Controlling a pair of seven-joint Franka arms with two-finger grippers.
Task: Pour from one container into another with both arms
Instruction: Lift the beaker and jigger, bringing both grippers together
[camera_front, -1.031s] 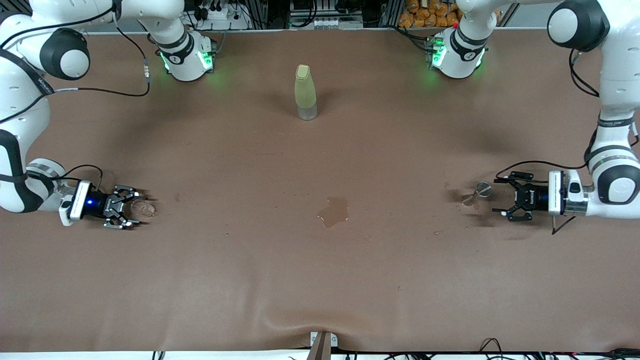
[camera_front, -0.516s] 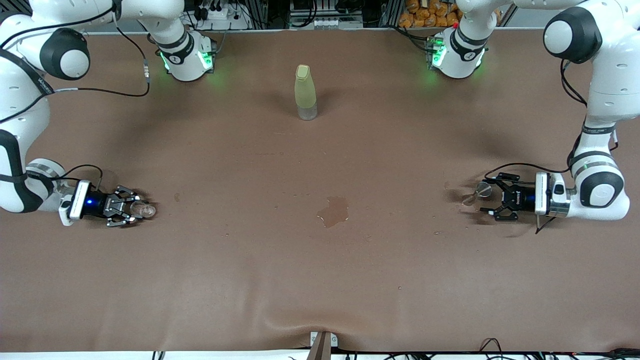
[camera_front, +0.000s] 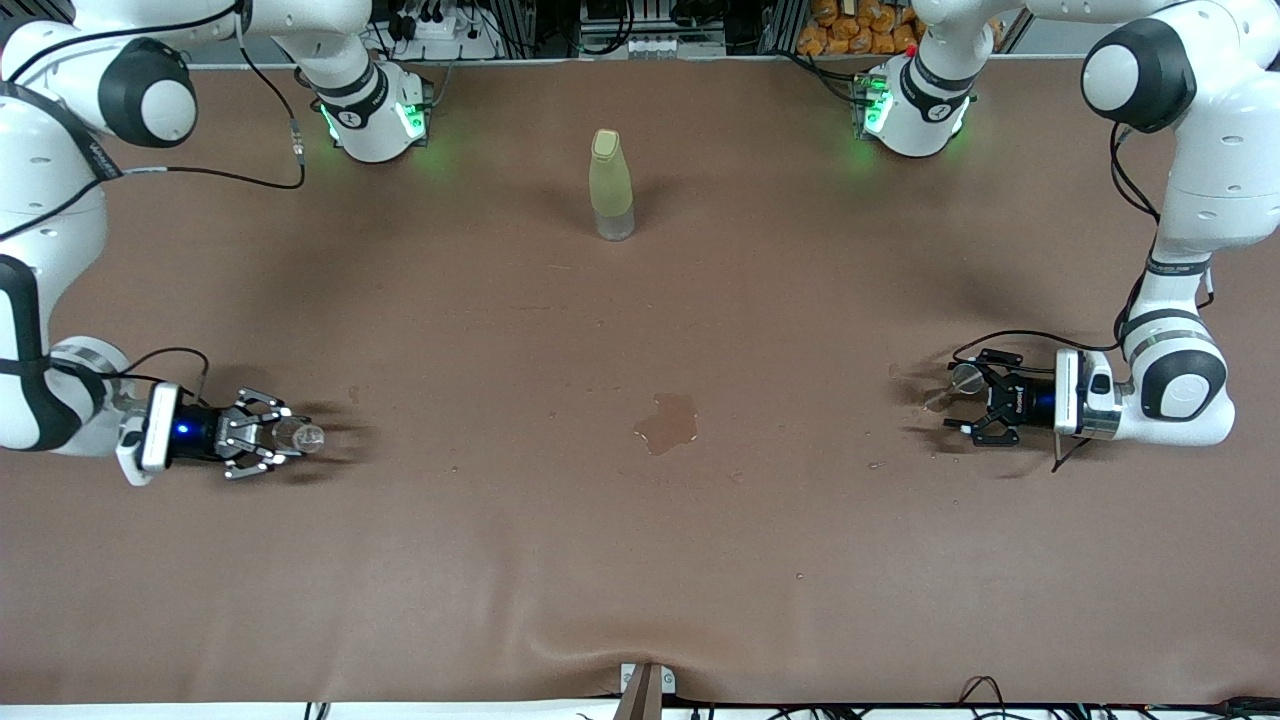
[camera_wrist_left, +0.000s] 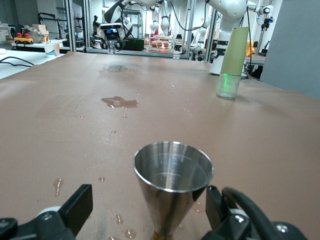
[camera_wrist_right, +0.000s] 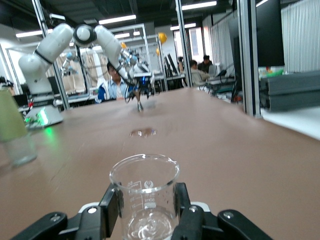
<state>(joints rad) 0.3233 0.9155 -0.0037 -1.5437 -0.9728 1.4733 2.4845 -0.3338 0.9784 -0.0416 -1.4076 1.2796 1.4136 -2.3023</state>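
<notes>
Right claw (camera_front: 262, 441) grips the cup (camera_front: 300, 437); left claw (camera_front: 968, 406) flanks the metal cone cup (camera_front: 958, 384).

Clear glass beaker (camera_wrist_right: 145, 197), shiny metal cone cup (camera_wrist_left: 173, 187), matt brown table cover (camera_front: 640, 540), perhaps cloth

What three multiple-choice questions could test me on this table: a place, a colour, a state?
1. Where does the bottle stand? A. farther from the front camera than the puddle; B. in the puddle; C. in a tool.
2. What colour is the bottle? A. red; B. yellow-green; C. blue.
3. What is the right tool doing? A. gripping the clear cup; B. open, empty; C. gripping the bottle.
Answers: A, it shows higher in the front view; B, its body is pale yellow-green; A, it clamps the clear cup on both sides.
</notes>
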